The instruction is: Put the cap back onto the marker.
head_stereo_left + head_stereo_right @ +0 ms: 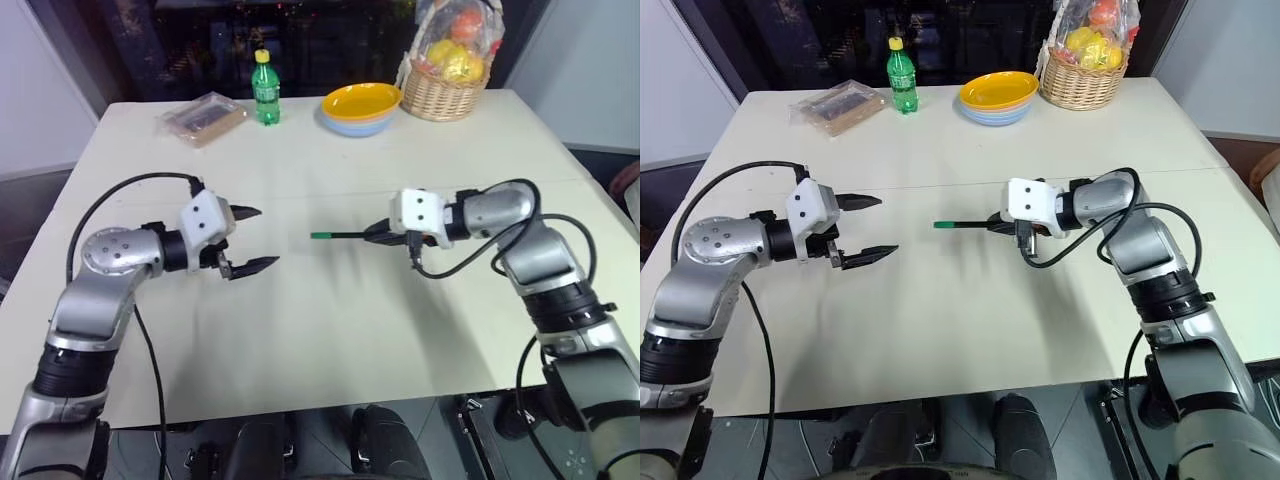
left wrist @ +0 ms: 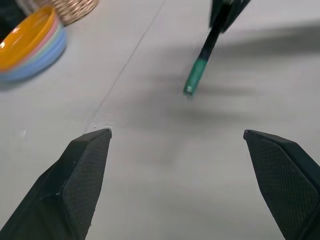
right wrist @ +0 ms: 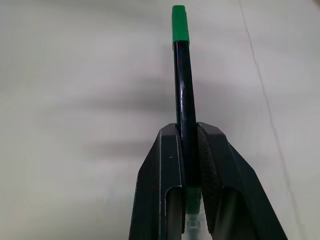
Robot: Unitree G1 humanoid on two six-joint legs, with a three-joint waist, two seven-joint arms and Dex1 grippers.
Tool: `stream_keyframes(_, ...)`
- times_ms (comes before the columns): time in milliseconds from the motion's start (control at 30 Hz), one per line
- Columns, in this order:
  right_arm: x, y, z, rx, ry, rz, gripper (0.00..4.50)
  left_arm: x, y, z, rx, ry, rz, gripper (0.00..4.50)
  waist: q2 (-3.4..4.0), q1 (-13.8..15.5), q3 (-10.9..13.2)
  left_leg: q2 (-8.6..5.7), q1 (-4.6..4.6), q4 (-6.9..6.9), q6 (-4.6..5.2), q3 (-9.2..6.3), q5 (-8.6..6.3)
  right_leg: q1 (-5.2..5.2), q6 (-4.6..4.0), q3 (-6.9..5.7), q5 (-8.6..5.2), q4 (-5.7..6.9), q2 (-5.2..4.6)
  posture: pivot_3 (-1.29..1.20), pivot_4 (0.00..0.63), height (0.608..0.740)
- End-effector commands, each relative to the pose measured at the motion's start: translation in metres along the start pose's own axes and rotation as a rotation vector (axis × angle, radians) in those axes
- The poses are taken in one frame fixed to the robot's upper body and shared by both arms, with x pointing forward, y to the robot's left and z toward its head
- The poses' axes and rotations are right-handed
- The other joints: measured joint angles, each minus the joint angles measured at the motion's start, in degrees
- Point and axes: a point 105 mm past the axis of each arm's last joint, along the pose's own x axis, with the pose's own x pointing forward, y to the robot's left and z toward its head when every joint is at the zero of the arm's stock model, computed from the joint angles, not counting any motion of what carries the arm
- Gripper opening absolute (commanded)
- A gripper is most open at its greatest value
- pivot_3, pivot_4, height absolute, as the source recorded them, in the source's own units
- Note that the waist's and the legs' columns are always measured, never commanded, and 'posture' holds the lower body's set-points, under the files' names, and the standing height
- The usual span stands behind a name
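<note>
now the right hand [image 1: 378, 234] pinches the black, green-capped marker [image 1: 345, 236]; left hand [image 1: 252, 240] gapes empty.

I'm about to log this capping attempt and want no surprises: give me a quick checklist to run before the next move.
1. Right gripper shut on the marker: ok.
2. Cap on the marker's far end: ok, green piece sits there.
3. Cap pushed fully home: cannot tell.
4. Left gripper open and holding nothing: ok.
5. Left gripper apart from the marker's green end: ok, a gap shows.
6. Table beneath the marker free of other things: ok.
</note>
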Motion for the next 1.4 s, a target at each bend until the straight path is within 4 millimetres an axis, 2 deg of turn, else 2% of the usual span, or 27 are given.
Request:
stream_keyframes(33, -0.026, -0.016, -0.003, 0.122, 0.008, -0.18, 0.0, -0.01, 0.008, 0.012, 0.009, -0.027, 0.082, 4.43, 0.0, 0.01, 0.0, 0.0, 0.0, 0.0, 0.0, -0.02, 0.0, 0.0, 0.0, 0.0, 0.0, 0.01, 0.0, 0.0, 0.15, 0.74)
stream_keyframes(167, -0.041, -0.016, -0.027, 0.281, 0.095, -0.335, 0.0, -0.011, 0.004, 0.008, -0.028, -0.025, 0.105, 4.43, 0.0, 0.02, 0.0, 0.0, 0.0, -0.02, -0.01, -0.02, 0.0, 0.0, -0.01, 0.0, 0.0, 0.0, -0.03, 0.0, 0.15, 0.74)
stream_keyframes(300, -0.059, -0.003, -0.059, 0.48, 0.216, -0.507, 0.0, -0.008, -0.003, 0.008, -0.056, -0.034, 0.099, 4.43, 0.0, 0.17, 0.0, -0.01, -0.02, -0.03, 0.02, -0.03, -0.03, -0.01, -0.03, 0.0, -0.01, -0.02, -0.06, 0.0, 0.15, 0.74)
stream_keyframes(533, -0.081, 0.019, -0.088, 0.673, 0.342, -0.729, 0.0, -0.003, -0.009, 0.007, -0.087, -0.038, 0.058, 4.43, 0.0, 0.02, -0.01, -0.02, 0.0, -0.06, 0.16, -0.05, -0.11, -0.02, -0.16, 0.01, -0.08, -0.01, -0.07, 0.0, 0.15, 0.74)
stream_keyframes(767, -0.093, 0.032, -0.106, 0.779, 0.402, -0.852, 0.0, 0.009, -0.012, 0.01, -0.103, -0.056, 0.015, 4.43, 0.0, 0.17, 0.0, -0.06, 0.0, -0.06, 0.19, -0.05, -0.12, -0.01, -0.17, 0.01, -0.08, -0.02, -0.07, 0.0, 0.15, 0.74)
stream_keyframes(1100, -0.111, 0.046, -0.125, 0.859, 0.456, -0.922, 0.0, 0.022, -0.018, 0.022, -0.103, -0.095, -0.098, 4.43, -0.01, 0.07, 0.0, -0.05, 0.0, -0.06, 0.21, -0.05, -0.13, 0.0, -0.02, 0.01, -0.02, -0.04, 0.0, 0.0, 0.15, 0.74)
stream_keyframes(1400, -0.124, 0.05, -0.147, 0.89, 0.496, -0.953, 0.0, 0.002, -0.019, 0.061, -0.06, -0.178, -0.184, 4.43, -0.01, 0.04, 0.0, -0.05, 0.0, -0.06, 0.22, -0.06, -0.14, 0.01, -0.01, 0.03, -0.03, -0.05, 0.01, 0.0, 0.15, 0.74)
